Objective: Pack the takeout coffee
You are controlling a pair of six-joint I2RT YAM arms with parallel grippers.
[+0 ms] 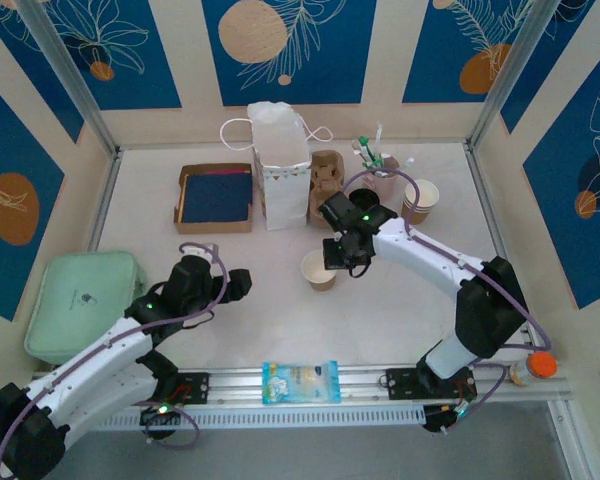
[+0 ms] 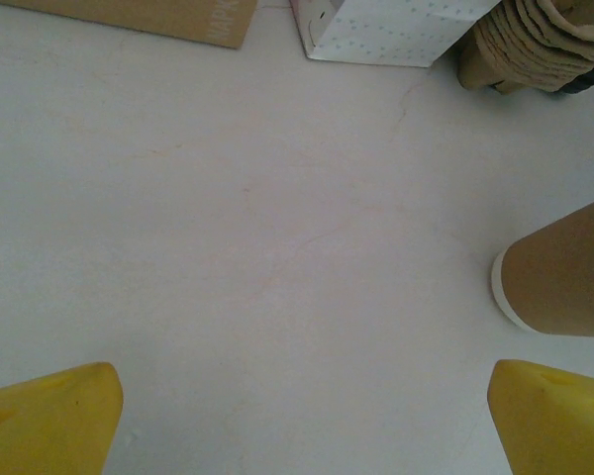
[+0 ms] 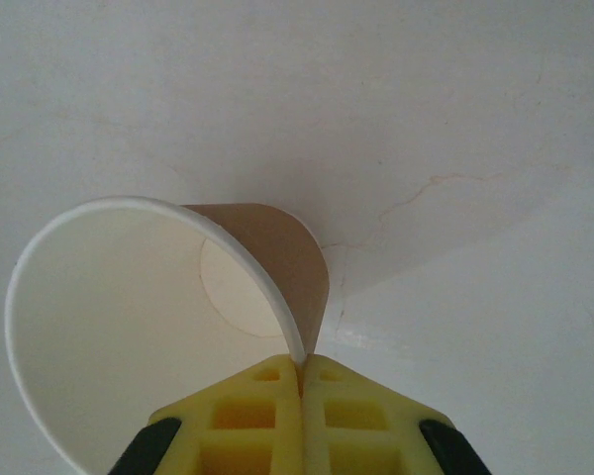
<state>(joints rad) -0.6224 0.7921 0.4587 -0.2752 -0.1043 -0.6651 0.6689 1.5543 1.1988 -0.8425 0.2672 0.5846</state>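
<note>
The takeout coffee (image 1: 318, 271) sits in front of the white paper bag (image 1: 280, 170), a little to the bag's right. The right gripper (image 3: 300, 368) pinches the cup's rim, its 2 fingers pressed together on the wall. The left gripper (image 1: 242, 284), in front of the bag and to its left, is spread wide and holds nothing.
</note>
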